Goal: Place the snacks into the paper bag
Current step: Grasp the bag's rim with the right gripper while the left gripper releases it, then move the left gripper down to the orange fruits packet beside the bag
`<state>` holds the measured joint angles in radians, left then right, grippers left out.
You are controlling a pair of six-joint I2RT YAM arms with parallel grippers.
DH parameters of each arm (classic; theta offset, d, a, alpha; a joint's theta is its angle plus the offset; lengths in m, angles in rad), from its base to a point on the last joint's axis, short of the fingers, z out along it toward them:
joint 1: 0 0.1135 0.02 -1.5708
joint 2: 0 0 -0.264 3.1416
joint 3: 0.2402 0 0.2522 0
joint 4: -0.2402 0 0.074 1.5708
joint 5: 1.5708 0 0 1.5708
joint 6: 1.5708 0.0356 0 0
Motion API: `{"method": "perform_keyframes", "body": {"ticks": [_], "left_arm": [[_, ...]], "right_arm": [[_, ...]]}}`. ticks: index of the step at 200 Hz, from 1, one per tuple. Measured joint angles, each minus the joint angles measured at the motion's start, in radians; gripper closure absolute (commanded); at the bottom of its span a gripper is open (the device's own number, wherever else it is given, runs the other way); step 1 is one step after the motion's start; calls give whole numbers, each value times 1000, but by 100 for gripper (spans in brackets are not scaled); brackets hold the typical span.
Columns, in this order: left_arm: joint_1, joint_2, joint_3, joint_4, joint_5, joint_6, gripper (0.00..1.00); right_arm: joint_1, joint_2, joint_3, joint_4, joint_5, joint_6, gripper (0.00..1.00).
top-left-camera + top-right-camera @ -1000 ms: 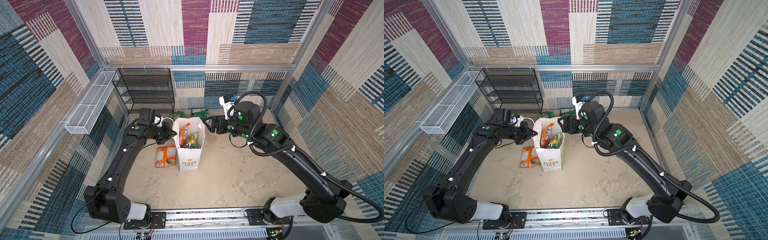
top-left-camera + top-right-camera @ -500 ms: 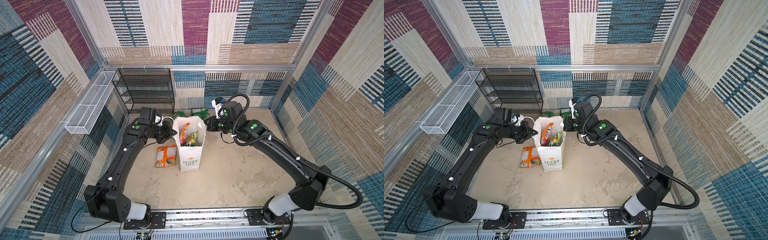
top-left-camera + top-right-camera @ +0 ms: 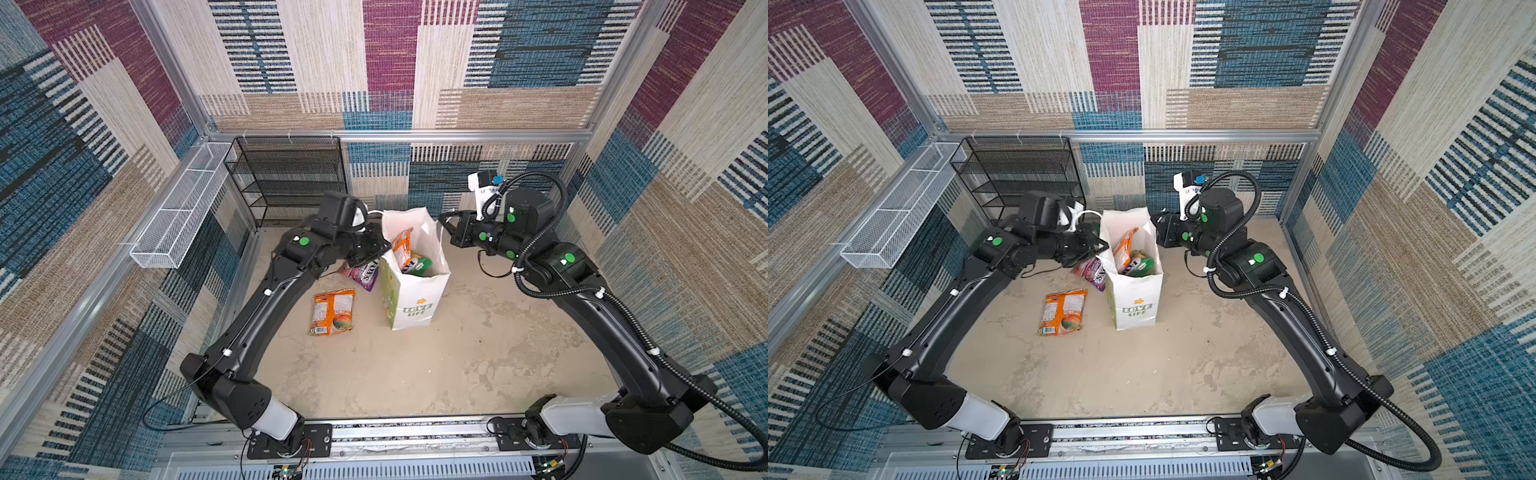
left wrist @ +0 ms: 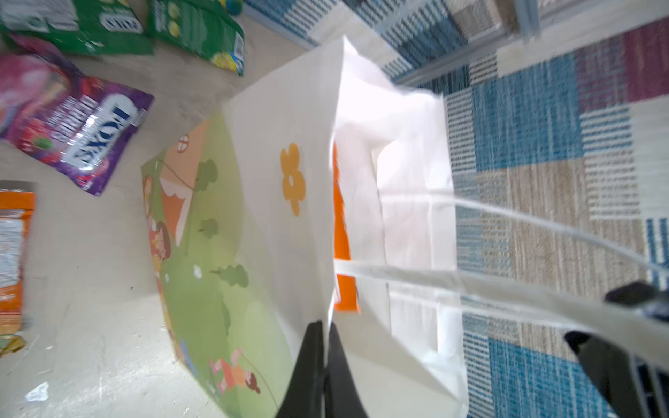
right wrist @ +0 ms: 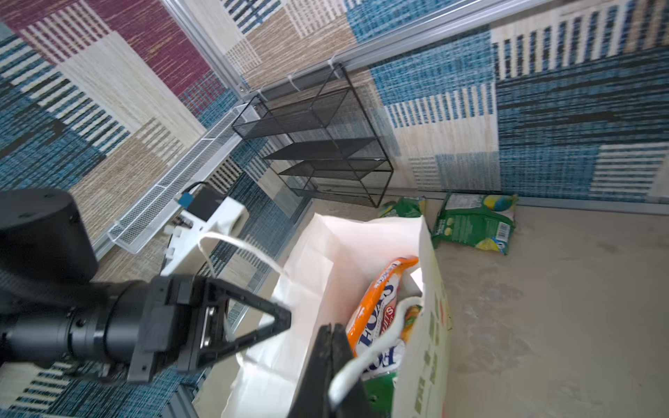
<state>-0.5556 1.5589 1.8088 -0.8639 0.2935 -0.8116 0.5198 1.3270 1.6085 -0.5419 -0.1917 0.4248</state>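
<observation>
- The paper bag (image 3: 415,299) stands upright, centre-far on the bench (image 3: 415,374). The left gripper (image 4: 323,336) is clenched on its left rim.
- The right gripper (image 5: 331,334), jaws together on the white right handle, is at the bag's right rim. The green packets (image 5: 474,224) just beyond the bag lie nearest this arm.
- The orange packet (image 3: 332,311) lies left of the bag, long axis near-to-far.
- Both top views hide the green packets.

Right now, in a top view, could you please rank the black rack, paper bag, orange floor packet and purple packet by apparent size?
1. black rack
2. paper bag
3. orange packet
4. purple packet, partly hidden by the left gripper, so its rank is unsure.
</observation>
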Motion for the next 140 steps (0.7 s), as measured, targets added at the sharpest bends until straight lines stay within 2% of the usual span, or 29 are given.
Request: {"method": "perform_keyframes", "body": {"ticks": [35,100,106,122,130,140], "left_arm": [[-23,25,25,-29,-52,-1,100],[-62,152,35,-29,-77,-7,100],[-66,158,35,-28,-78,-7,94],[-68,162,32,-23,-77,-7,59],[-68,158,28,-13,-78,-7,37],[-68,146,19,0,-79,-5,18]], "right_arm": [[-13,-69,-79,31,-2,-31,100],[-68,-144,-289,37,19,-60,100],[-70,-150,-298,41,19,-63,100],[-74,-169,-316,66,19,-72,100],[-75,-181,-324,83,20,-77,100],[-74,-195,-336,95,19,-86,100]]}}
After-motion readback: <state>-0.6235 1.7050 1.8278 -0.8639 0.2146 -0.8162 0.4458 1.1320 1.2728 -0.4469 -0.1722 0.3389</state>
